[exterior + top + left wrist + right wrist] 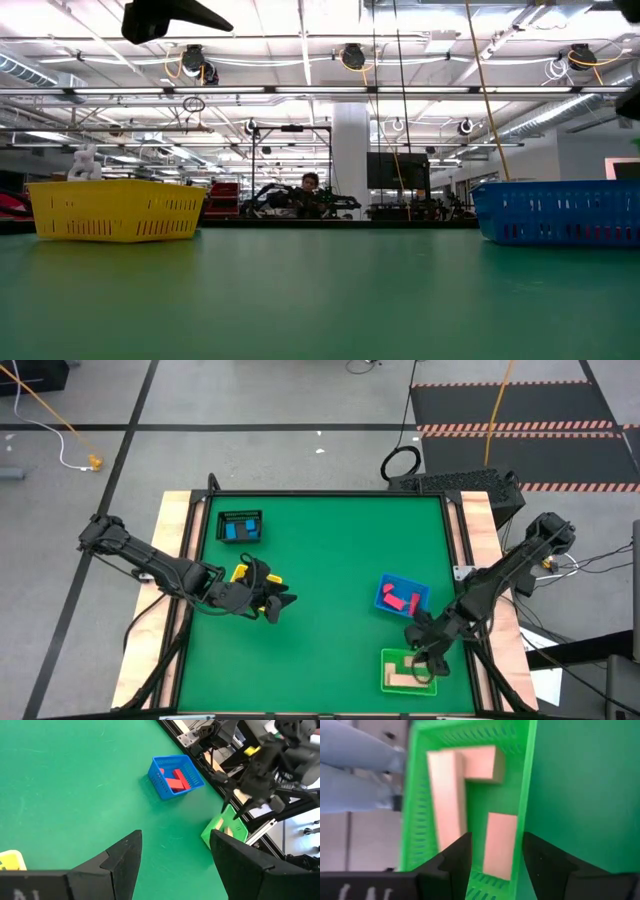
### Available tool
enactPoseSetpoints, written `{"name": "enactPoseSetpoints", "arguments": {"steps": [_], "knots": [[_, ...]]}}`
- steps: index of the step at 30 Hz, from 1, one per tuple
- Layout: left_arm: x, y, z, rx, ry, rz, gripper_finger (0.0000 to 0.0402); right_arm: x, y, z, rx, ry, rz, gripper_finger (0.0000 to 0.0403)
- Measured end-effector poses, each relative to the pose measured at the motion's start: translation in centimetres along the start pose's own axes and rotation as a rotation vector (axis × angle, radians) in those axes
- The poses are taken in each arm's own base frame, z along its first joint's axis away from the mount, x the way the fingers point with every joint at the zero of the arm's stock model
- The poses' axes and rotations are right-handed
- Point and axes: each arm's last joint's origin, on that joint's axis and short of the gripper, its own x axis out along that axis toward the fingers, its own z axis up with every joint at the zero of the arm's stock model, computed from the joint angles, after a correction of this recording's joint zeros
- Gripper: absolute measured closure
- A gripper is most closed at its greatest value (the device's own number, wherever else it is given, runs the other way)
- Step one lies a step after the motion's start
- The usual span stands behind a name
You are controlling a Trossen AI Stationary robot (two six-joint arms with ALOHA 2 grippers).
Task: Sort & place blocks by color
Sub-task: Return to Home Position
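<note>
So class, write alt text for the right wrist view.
Three pale tan blocks lie inside a green basket on the green table. The right end effector hovers just above it, open and empty.

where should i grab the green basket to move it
Pinch the green basket by its thin upright wall facing the table's middle, from straight above, one finger each side. The tan blocks crowd its floor; the right gripper hangs open over that wall.

Left arm reaches in from 9 o'clock; left pincer points toward 3, fingers apart. Right arm slants in from 3; right pincer aims at 7, fingers apart.
</note>
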Motion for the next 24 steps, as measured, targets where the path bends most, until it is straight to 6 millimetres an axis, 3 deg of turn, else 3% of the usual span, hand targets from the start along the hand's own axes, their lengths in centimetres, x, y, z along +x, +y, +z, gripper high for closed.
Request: {"name": "enactPoseSetpoints", "arguments": {"steps": [6, 10, 17, 24], "knots": [[0.0, 0.1, 0.3, -0.007, -0.011, -0.001, 0.0167, -3.6, -0.1, 0.3, -0.013, -0.139, 0.095, 0.0243], [-0.8, 0.4, 1.4, 0.047, -0.042, -0.012, 0.0167, -5.7, -0.8, 0.7, -0.027, -0.296, 0.058, 0.0243], [-2.6, 1.4, 3.8, 0.174, -0.135, 0.009, 0.0167, -8.6, -2.8, 1.0, -0.066, -0.585, -0.215, 0.0243], [-5.7, 4.5, 5.9, 0.205, -0.164, 0.142, 0.0167, -10.9, -5.1, 0.7, -0.033, -0.719, -0.459, 0.0243]]}}
